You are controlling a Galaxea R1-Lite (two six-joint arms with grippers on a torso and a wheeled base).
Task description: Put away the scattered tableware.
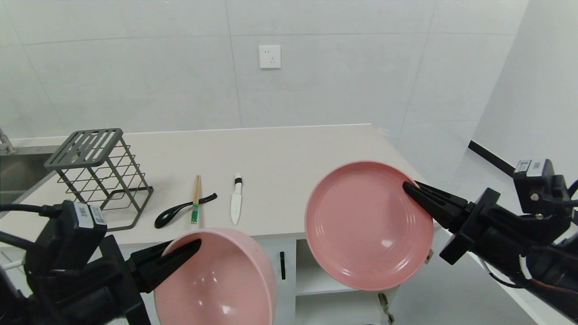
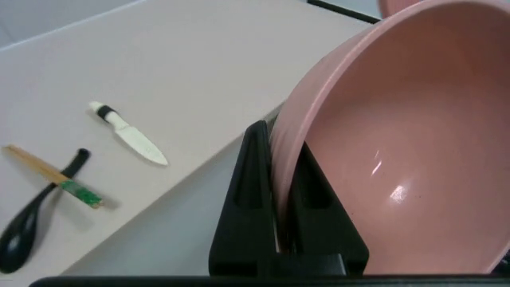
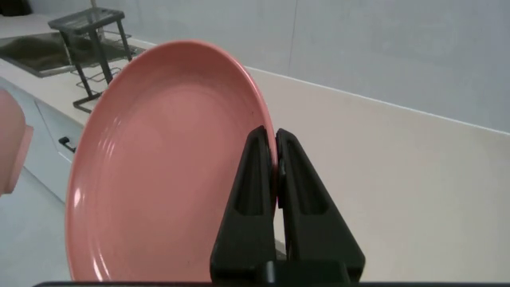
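My left gripper (image 1: 192,248) is shut on the rim of a pink bowl (image 1: 216,277), held in the air in front of the counter's front edge; the wrist view shows the bowl (image 2: 406,143) pinched between the fingers (image 2: 253,183). My right gripper (image 1: 408,188) is shut on the rim of a pink plate (image 1: 365,223), tilted up on edge over the counter's right front corner, and the plate (image 3: 159,159) appears again in the right wrist view. On the counter (image 1: 271,153) lie a black spoon (image 1: 178,211), chopsticks (image 1: 196,198) and a white knife (image 1: 236,198).
A grey wire rack (image 1: 99,174) stands on the counter's left part, beside a sink (image 1: 18,169) at the far left. Below the counter are white cabinets with an open shelf (image 1: 316,280). A tiled wall runs behind the counter.
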